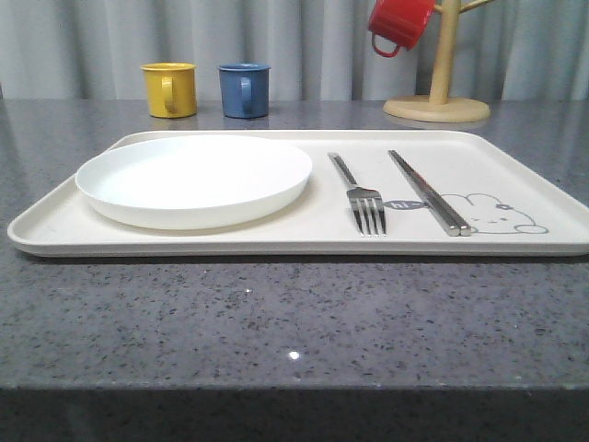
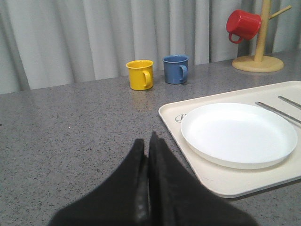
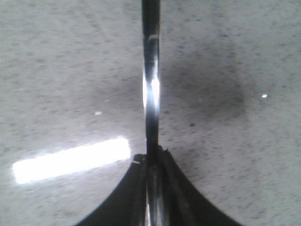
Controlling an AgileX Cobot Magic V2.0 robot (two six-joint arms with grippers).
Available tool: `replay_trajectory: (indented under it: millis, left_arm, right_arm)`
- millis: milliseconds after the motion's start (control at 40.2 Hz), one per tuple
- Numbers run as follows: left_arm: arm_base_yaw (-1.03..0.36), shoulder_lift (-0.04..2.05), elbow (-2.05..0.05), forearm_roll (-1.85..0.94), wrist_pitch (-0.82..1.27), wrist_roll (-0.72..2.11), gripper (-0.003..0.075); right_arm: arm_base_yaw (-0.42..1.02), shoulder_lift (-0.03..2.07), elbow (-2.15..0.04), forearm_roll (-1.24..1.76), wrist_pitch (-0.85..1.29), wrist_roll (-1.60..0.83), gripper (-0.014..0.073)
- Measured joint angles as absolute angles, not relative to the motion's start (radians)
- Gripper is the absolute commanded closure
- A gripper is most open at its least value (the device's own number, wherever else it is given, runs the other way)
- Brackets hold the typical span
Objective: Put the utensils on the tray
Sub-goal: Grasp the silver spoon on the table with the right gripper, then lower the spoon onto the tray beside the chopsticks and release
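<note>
The cream tray [image 1: 515,157] lies across the grey counter. On it sit a round white plate [image 1: 195,177] at the left, a silver fork [image 1: 361,198] in the middle and a pair of metal chopsticks [image 1: 426,191] over the rabbit drawing. In the left wrist view my left gripper [image 2: 147,141] is shut and empty, over bare counter just beside the tray [image 2: 221,181] corner nearest the plate [image 2: 237,133]. In the right wrist view my right gripper [image 3: 153,153] is shut on a shiny metal spoon handle [image 3: 151,84] above the counter. The spoon's bowl is out of view.
A yellow cup [image 1: 169,89] and a blue cup [image 1: 244,89] stand behind the tray by the curtain. A red cup [image 1: 398,23] hangs on a wooden mug tree [image 1: 439,92] at the back right. Open counter runs in front of the tray.
</note>
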State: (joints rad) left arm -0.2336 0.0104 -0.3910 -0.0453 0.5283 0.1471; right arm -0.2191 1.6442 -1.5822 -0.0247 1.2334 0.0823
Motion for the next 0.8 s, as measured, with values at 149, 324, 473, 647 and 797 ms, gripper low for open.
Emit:
replay_trajectory:
  millis: [149,324,473,647,797]
  left_arm:
    - [-0.234,0.01,-0.391,-0.045,0.528,0.147,0.0738]
    - [-0.234,0.01,-0.391,-0.045,0.528,0.147,0.0738]
    - [-0.234,0.01,-0.391,-0.045,0.528,0.147,0.0738]
    - [-0.234,0.01,-0.391,-0.045,0.528,0.147,0.0738]
    - [-0.234,0.01,-0.391,-0.045,0.528,0.147,0.0738]
  right_arm:
    - [-0.116,1.632,-1.582,-0.012,1.24,0.162,0.0568]
    - [0.053,1.632,-1.582,0.0,1.24,0.236,0.0568]
    - [0.183,1.638,-1.582,0.008,1.24,0.297,0.0568]
    - [0.258,1.694,-1.585,0.008,1.24,0.328,0.0568]
    - [0.29,1.735,-1.585,0.01,1.24,0.337,0.0568]
